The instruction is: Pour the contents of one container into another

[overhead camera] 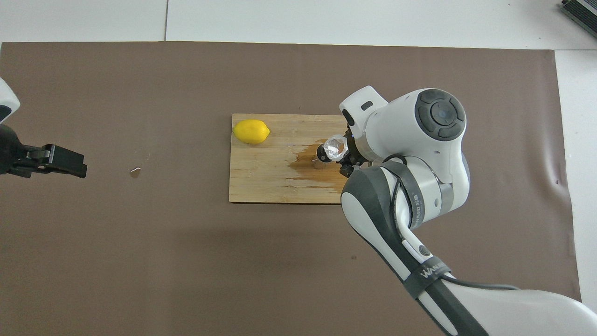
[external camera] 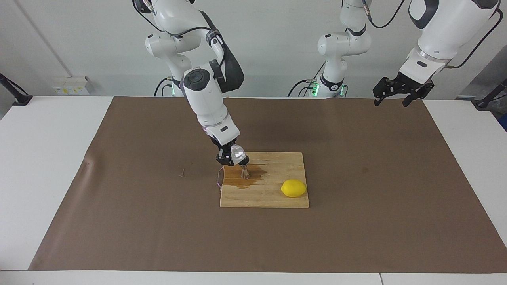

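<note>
A: What did the right gripper (external camera: 231,157) hold?
B: It gripped the clear cup (external camera: 237,153), tipped over the small clear glass standing in the wet stain on the cutting board (external camera: 273,198), beside 1 lemon (external camera: 293,188).
A: And the left gripper (external camera: 398,92)?
B: It waited with jaws spread, holding nothing, above the brown mat (external camera: 356,166).

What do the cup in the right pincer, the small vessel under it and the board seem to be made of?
Cup: clear, faceted, glass-like; it glints and shows through, though it may be plastic.
Small vessel: probably clear glass or plastic, judging by its see-through waisted shape, mostly hidden beneath the cup.
Board: pale wood or bamboo with strip grain, unvarnished by the look, since a dark wet stain has soaked in around the small vessel.
</note>
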Controlling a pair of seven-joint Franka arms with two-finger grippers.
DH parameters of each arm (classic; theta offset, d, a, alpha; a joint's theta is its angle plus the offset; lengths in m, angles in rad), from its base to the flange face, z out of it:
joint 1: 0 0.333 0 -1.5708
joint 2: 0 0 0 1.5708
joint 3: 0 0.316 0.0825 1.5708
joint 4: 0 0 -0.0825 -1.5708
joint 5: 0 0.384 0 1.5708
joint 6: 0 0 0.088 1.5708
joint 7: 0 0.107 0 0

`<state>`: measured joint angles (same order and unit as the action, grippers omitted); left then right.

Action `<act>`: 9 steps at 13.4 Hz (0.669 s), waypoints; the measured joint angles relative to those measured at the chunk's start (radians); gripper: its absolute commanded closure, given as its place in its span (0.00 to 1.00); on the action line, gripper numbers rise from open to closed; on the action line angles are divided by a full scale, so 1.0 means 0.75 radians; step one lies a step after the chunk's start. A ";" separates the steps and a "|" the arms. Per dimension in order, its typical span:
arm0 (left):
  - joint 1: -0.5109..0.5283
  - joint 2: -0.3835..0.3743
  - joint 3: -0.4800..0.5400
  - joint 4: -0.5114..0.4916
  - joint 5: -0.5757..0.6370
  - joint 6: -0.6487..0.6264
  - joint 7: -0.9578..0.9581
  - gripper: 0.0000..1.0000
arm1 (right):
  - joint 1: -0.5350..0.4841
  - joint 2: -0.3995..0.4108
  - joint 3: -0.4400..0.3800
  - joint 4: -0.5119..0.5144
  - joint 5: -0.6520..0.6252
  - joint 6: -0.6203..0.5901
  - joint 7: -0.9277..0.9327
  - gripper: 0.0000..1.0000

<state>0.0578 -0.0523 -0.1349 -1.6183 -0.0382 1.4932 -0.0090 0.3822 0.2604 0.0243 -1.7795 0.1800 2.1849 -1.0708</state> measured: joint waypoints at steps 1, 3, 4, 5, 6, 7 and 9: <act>0.000 0.000 0.000 0.000 0.000 0.000 0.000 0.00 | 0.003 0.000 0.000 0.001 0.000 0.001 0.000 0.62; 0.000 0.000 0.000 0.000 0.000 0.000 0.000 0.00 | 0.005 0.000 0.000 0.001 0.000 0.001 0.000 0.63; 0.000 0.000 0.000 0.000 0.000 0.000 0.000 0.00 | 0.005 0.000 0.000 0.001 -0.001 0.001 -0.001 0.63; 0.000 0.000 0.000 0.000 0.000 0.000 0.000 0.00 | 0.005 0.000 0.000 0.001 -0.002 0.001 -0.002 0.63; 0.000 0.000 0.000 0.000 0.000 0.000 0.000 0.00 | 0.005 0.000 0.000 0.001 -0.003 0.001 -0.003 0.63; 0.000 0.000 0.000 0.000 0.000 0.000 0.000 0.00 | 0.006 0.000 0.000 0.001 -0.003 0.001 -0.003 0.63; 0.000 0.000 0.000 0.000 0.000 0.000 0.000 0.00 | 0.006 0.000 0.000 0.004 -0.003 0.001 -0.003 0.63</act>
<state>0.0578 -0.0523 -0.1349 -1.6183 -0.0382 1.4931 -0.0090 0.3868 0.2602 0.0247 -1.7765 0.1774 2.1860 -1.0730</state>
